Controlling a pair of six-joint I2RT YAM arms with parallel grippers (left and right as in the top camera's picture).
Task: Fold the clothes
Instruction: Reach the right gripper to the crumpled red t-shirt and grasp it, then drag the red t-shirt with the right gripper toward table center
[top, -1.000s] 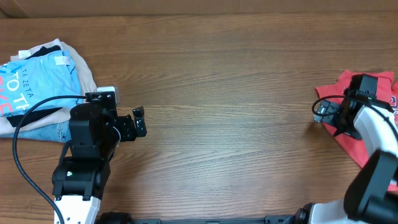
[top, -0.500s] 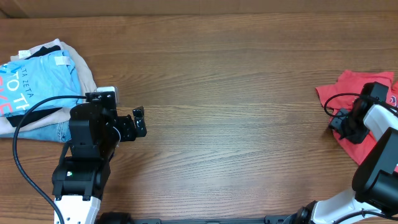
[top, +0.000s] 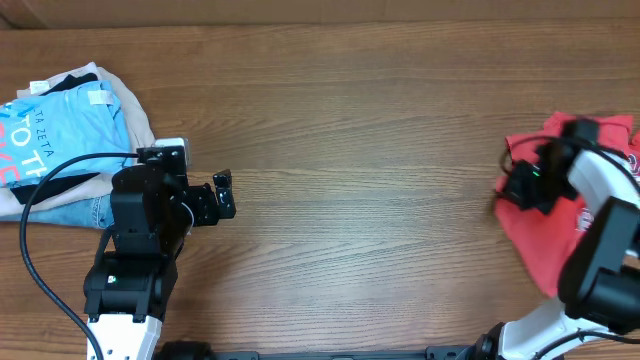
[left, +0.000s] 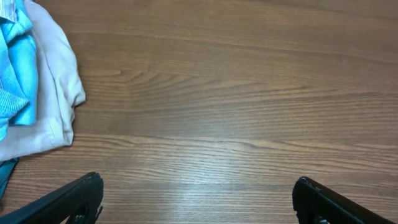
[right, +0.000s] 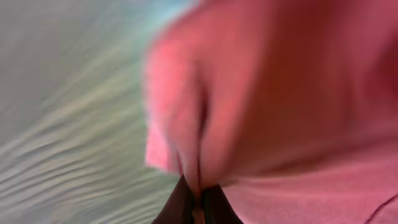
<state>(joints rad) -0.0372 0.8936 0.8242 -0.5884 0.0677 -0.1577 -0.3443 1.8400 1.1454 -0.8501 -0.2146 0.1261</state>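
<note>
The right hand (top: 516, 187) is pinching the edge of the red shirt (top: 535, 235), far across the worktop (top: 380, 150) from the folded pile (top: 60, 140). The left hand (top: 225, 194) is open, holding nothing. Best to pull slowly and spread it flat.

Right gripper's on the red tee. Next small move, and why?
Probably drag it left toward mid-table: the right gripper looks shut on a fold of the red T-shirt, which lies bunched at the right edge of the table, partly out of frame, with little room to spread.
</note>
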